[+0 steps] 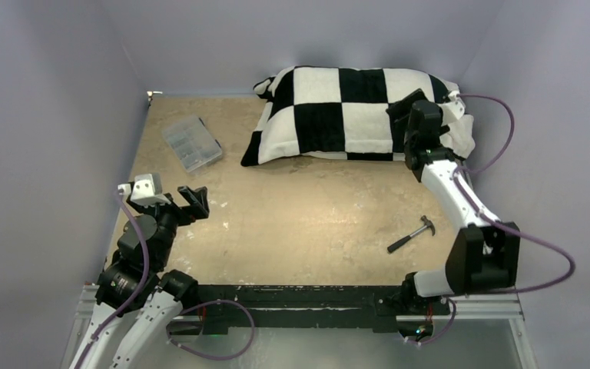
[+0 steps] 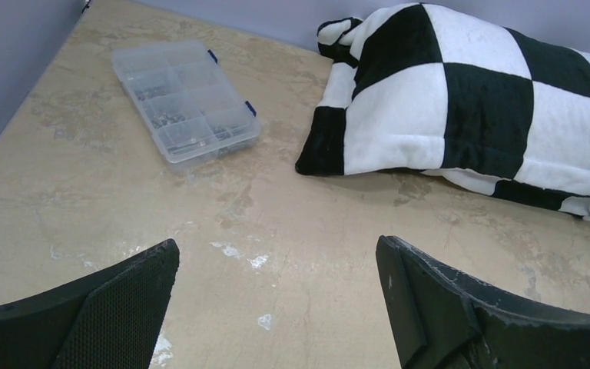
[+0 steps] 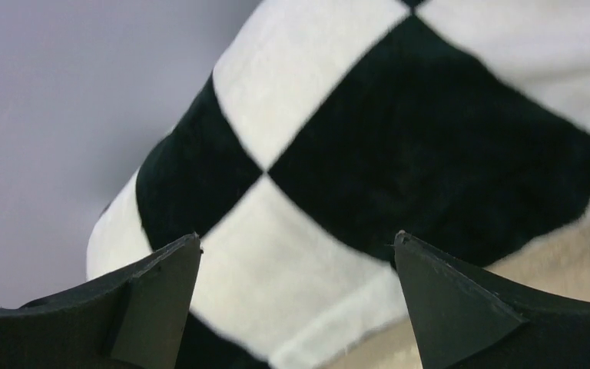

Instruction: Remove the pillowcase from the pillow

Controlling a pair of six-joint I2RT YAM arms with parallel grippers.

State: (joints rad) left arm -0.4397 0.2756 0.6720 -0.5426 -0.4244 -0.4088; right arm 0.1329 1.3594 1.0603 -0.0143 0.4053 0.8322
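Checkered black-and-white pillowcase (image 1: 338,115) is lying along the far edge of the counter (image 1: 299,223), toward the far right corner, stuffed full. Pillow is sitting inside it, hidden, no bare cushion clearly showing. Right gripper (image 3: 296,246) is hovering just at the case's right end, jaws spread wide, gripping nothing, fabric filling its wrist view. Left gripper (image 2: 276,254) is hanging by the near left corner, jaws also released, well apart from the case. My read of the step: going for a first pinch on the cloth. Doing it well is coming down to closing on a loose fold of case only, not the stuffing under it, at whichever end has the mouth; cannot tell which. Left arm is likely needing to pin the other end. Clear organizer box (image 1: 191,143) is sitting toward the far left corner, hammer (image 1: 412,234) toward the near right.
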